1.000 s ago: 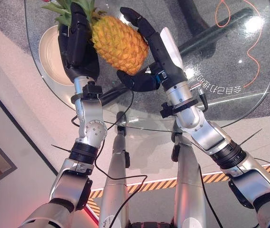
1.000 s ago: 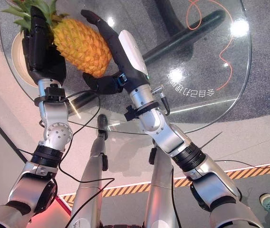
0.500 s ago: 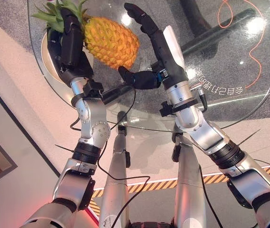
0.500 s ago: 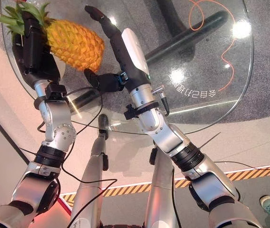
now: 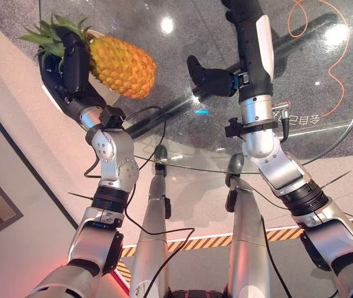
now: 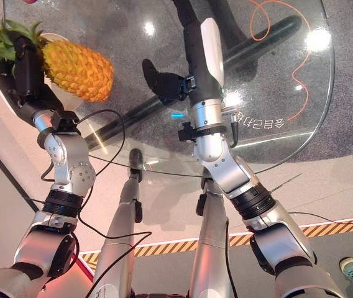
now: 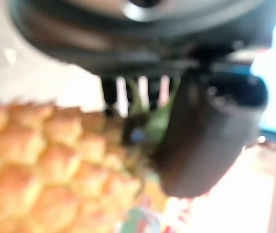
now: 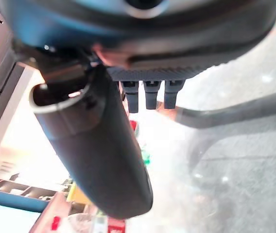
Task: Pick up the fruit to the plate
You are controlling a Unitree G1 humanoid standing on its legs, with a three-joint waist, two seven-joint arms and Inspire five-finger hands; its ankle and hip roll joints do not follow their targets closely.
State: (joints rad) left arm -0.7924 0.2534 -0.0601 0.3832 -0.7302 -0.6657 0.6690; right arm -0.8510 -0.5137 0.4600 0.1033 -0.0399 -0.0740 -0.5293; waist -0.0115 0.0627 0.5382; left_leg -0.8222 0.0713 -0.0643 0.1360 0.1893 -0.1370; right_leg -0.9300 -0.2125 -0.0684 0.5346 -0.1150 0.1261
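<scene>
The pineapple [image 5: 122, 65] is yellow with a green crown and hangs tilted over the cream plate [image 5: 104, 94] at the glass table's left edge. My left hand [image 5: 71, 67] is shut on it at the crown end. Its thumb [image 7: 203, 136] presses by the leaves, beside the pineapple's skin [image 7: 50, 165]. I cannot tell whether the fruit touches the plate. My right hand [image 5: 246, 43] is open above the middle of the table, apart from the fruit, with its thumb [image 8: 99, 155] sticking out and its fingers [image 8: 150, 92] straight.
The round glass table [image 5: 288, 158] spans the view, and its dark base legs [image 5: 164, 115] show through it. An orange line is printed on the glass at the right side. Striped tape [image 5: 276, 233] marks the floor near me.
My left hand has carried the pineapple leftward over the plate. My right hand has let go of the fruit and moved away to the right and farther across the table.
</scene>
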